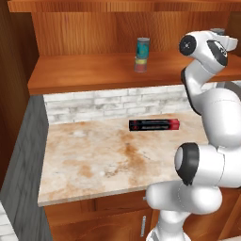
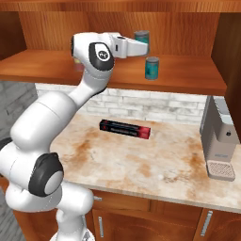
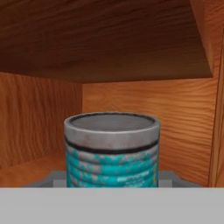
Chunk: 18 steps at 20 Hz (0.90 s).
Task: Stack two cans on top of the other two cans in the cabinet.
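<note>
Setting: simulated kitchen with a speckled beige stone counter (image 1: 94, 155), a pale brick backsplash (image 1: 108, 103) behind it and wooden doors below.
Cabinet: the reddish-brown cabinet (image 1: 84, 28) hangs over the counter; its wide plank shelf (image 1: 80, 73) runs above the backsplash.
Stacked pair: in the left base view a teal can (image 1: 143, 46) stands upright on top of a can with a yellow and red label (image 1: 141, 64), both around the middle of the shelf's depth.
Lone can: in the right base view another teal can (image 2: 152, 67) stands upright on the shelf, alone, right of the arm's wrist.
Held can: a fourth teal can (image 2: 141, 36) with a silver rim sits at the end of the arm, higher than the lone can and a little to its left; whether it hangs directly above that can I cannot tell.
Jaws: the gripper (image 2: 141, 48) reaches into the cabinet with its jaws clenched on the held can; the hand view shows that can (image 3: 112, 151) upright and close up, with the cabinet's back panel and underside of the top board behind it.
Arm: the white arm (image 2: 89, 80) bends up from the base and turns right into the cabinet.
Box: a long black-and-red box (image 1: 154, 124) lies flat on the counter near the backsplash.
Appliance: a grey machine (image 2: 218, 141) stands at the right end of the counter.
</note>
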{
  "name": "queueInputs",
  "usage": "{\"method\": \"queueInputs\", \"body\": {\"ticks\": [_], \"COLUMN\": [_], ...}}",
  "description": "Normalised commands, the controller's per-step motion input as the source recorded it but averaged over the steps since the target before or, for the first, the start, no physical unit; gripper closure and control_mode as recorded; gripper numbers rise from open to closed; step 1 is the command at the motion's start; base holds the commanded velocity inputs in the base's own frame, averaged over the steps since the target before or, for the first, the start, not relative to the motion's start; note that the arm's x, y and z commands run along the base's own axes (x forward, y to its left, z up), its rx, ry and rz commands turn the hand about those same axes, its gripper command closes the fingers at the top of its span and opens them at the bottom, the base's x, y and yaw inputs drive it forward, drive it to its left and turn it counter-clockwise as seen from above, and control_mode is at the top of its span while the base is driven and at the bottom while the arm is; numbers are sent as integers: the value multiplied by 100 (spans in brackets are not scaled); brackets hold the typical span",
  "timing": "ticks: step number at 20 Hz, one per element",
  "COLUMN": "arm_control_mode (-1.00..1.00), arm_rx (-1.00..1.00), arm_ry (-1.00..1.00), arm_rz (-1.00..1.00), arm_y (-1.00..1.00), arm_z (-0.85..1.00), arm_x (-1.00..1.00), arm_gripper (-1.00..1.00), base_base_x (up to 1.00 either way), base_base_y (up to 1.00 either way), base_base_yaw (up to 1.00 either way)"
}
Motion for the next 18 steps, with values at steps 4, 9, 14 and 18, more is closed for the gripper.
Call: {"method": "queueInputs", "body": {"ticks": [4, 9, 14, 18], "arm_control_mode": [-100, -100, -100, -100], "arm_rx": [0, 0, 0, 0], "arm_ry": [0, 0, 2, 6], "arm_rz": [0, 1, 2, 2], "arm_y": [-20, -9, -2, -3], "arm_z": [-3, -2, -1, -4], "arm_x": [4, 11, 21, 14], "arm_gripper": [100, 100, 100, 100], "base_base_x": [0, 0, 0, 0], "base_base_y": [0, 0, 0, 0], "base_base_yaw": [0, 0, 0, 0]}}
